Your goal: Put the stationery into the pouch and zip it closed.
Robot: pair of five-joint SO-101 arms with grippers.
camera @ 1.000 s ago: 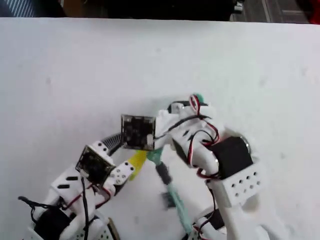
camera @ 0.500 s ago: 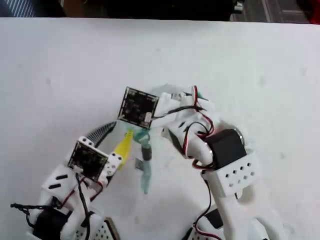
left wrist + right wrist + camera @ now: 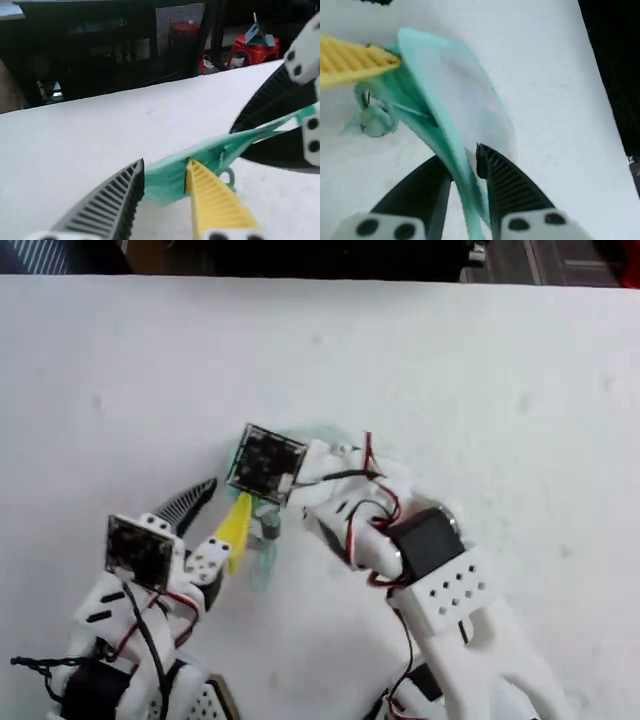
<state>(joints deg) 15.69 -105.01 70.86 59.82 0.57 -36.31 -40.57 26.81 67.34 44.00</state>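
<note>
The teal pouch (image 3: 451, 95) hangs tilted above the white table, and my right gripper (image 3: 462, 155) is shut on its zipper edge. Its zipper pull ring (image 3: 374, 120) dangles near the lower end. In the left wrist view the pouch (image 3: 172, 175) slopes down between the fingers of my left gripper (image 3: 165, 167), which is open. Its yellow finger (image 3: 212, 205) touches the fabric and its dark finger (image 3: 112, 202) stands apart. From above, the pouch (image 3: 262, 558) shows just past the left gripper (image 3: 227, 492), under the right wrist's camera board (image 3: 265, 462).
Both arms crowd the near middle of the table (image 3: 480, 370), the left arm's wrist (image 3: 140, 552) at the near left. Bare white tabletop spreads to the far side, left and right. Dark furniture stands beyond the far edge (image 3: 100, 95).
The right arm has carried the pouch leftward and away from the near edge, and its tail has swung in under the wrist. The left arm has drawn back to the left, its fingers still apart.
</note>
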